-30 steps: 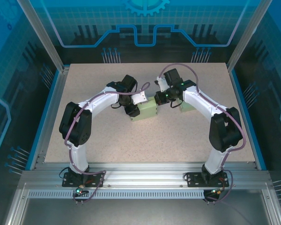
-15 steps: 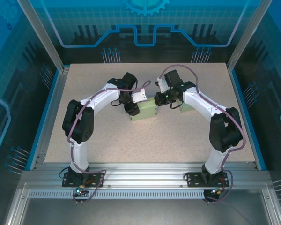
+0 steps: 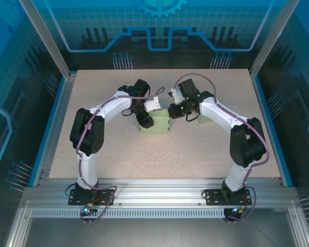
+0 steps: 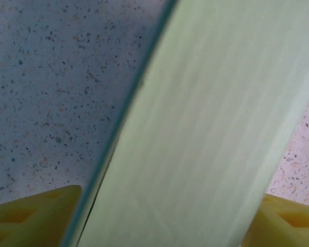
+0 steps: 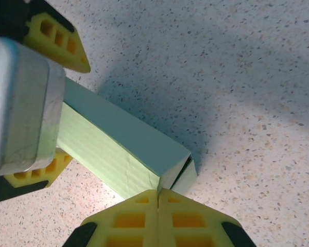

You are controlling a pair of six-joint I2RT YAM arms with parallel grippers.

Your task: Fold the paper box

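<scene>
The pale green paper box (image 3: 155,125) lies mid-table as a closed long block. In the right wrist view the paper box (image 5: 113,139) has its end flap (image 5: 188,172) slightly ajar, with a dark slit beside it. My left gripper (image 3: 146,120) straddles the box's left end, open. Its yellow fingers (image 4: 36,216) stand on either side of the box wall (image 4: 195,128) with a little room to spare. My right gripper (image 5: 158,198) is shut, with nothing between its fingers. Its joined fingertips touch the box's right end corner, seen from above at the right gripper (image 3: 173,111).
The speckled tabletop (image 3: 195,149) has free room in front of and behind the box. Blue side rails (image 3: 50,128) and the enclosure posts (image 3: 270,38) bound it. An aluminium rail (image 3: 159,198) carries both arm bases at the near edge.
The left gripper's jaws have widened around the box. The right gripper has shifted slightly left, and the box with it.
</scene>
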